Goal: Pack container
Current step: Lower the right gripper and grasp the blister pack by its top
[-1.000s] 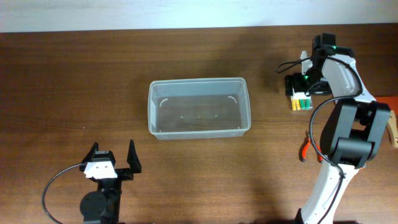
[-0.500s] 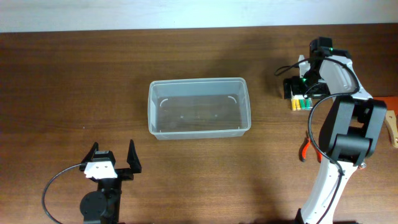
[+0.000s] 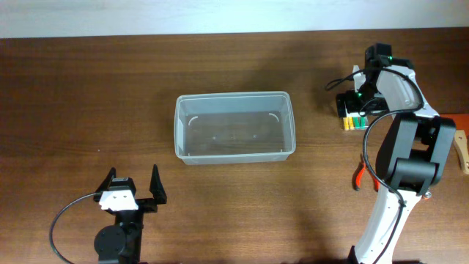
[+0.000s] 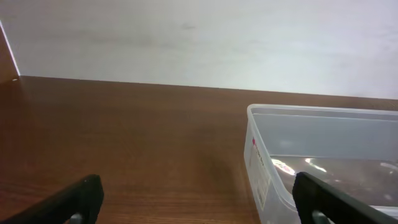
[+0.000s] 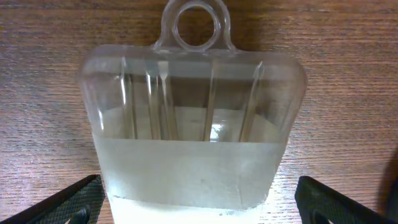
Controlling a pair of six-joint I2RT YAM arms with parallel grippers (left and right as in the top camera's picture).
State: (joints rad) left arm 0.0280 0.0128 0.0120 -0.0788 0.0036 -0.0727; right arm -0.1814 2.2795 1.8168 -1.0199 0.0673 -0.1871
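The container (image 3: 178, 126), a clear plastic rectangular bin with nothing in it, sits mid-table; its left wall (image 4: 266, 163) fills the right of the left wrist view. My right gripper (image 3: 349, 103) hangs over a clear blister pack of green and yellow batteries (image 3: 355, 122) at the far right. In the right wrist view that pack (image 5: 193, 137), with its hang hole pointing away, lies between my open right gripper (image 5: 199, 208), the fingers (image 5: 68, 202) clear of its sides. My left gripper (image 3: 133, 192) rests open near the front edge, nothing between its fingers (image 4: 78, 199).
Red-handled pliers (image 3: 359, 176) lie beside the right arm's base. A tan and orange object (image 3: 462, 147) shows at the right edge. A white wall (image 4: 199, 37) rises behind the table's far edge.
My right arm has lowered slightly over the battery pack and then held still. The left arm and the container have not moved.
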